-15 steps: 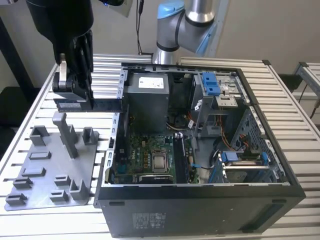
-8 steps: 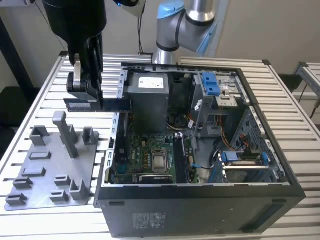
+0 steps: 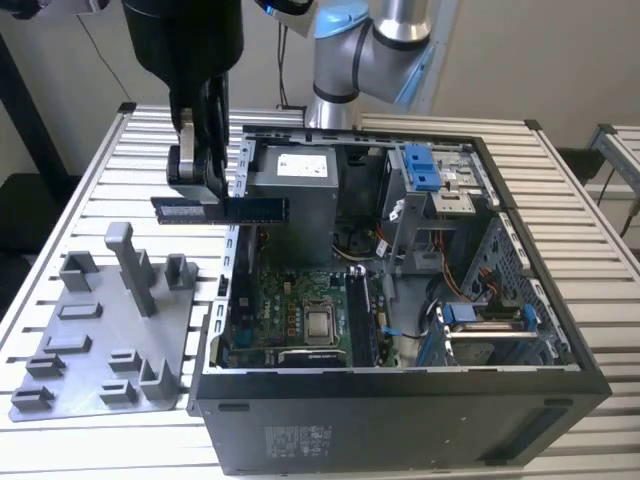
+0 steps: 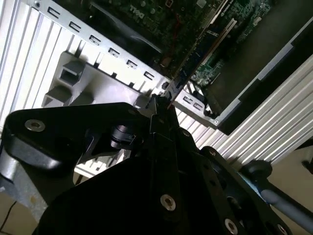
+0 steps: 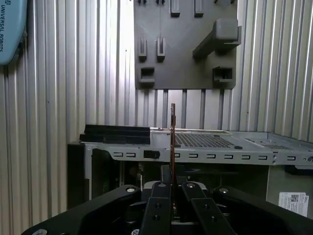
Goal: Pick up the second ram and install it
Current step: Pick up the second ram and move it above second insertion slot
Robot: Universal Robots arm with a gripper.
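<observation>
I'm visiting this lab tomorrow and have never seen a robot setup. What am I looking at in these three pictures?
This is one robot arm working over a slatted metal table. The exterior view comes from a camera off the arm; both wrist views come from cameras riding on the arm. On the table stand an open computer case, with a green motherboard inside, and a grey holder tray at the exterior view's left. The gripper has its fingers shut on the second ram, a thin dark memory stick, held in the air near the case's tray-side wall. The first wrist view shows that stick edge-on.
</observation>
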